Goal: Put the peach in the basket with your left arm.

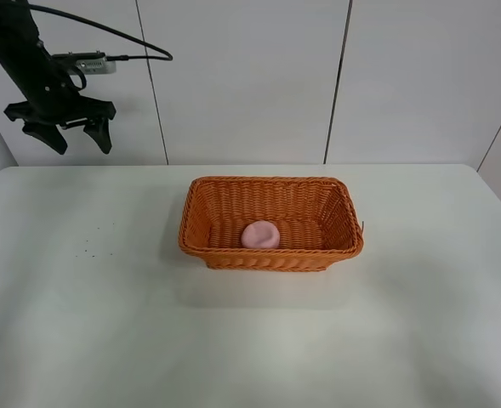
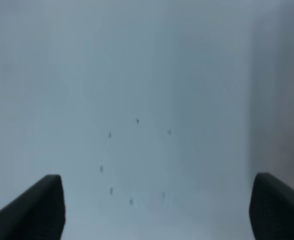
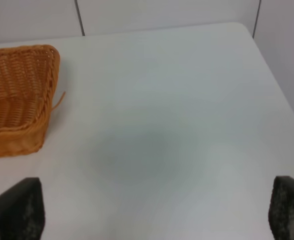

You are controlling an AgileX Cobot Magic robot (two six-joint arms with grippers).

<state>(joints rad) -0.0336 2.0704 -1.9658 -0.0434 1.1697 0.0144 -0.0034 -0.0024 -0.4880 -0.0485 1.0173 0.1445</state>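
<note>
The pale pink peach (image 1: 260, 235) lies inside the orange wicker basket (image 1: 271, 247) at the middle of the white table. My left gripper (image 1: 82, 140) is open and empty, raised high at the far left, well apart from the basket. In the left wrist view its fingertips (image 2: 42, 207) stand wide apart over bare table. My right gripper (image 3: 151, 220) is open and empty; its fingertips (image 3: 22, 212) frame the table to the right of the basket's corner (image 3: 22, 95). The right arm is out of the exterior high view.
Several small dark specks (image 1: 97, 238) mark the table at the left, also seen in the left wrist view (image 2: 134, 160). A white panelled wall (image 1: 250, 76) stands behind the table. The table's right edge (image 3: 271, 75) is near my right gripper.
</note>
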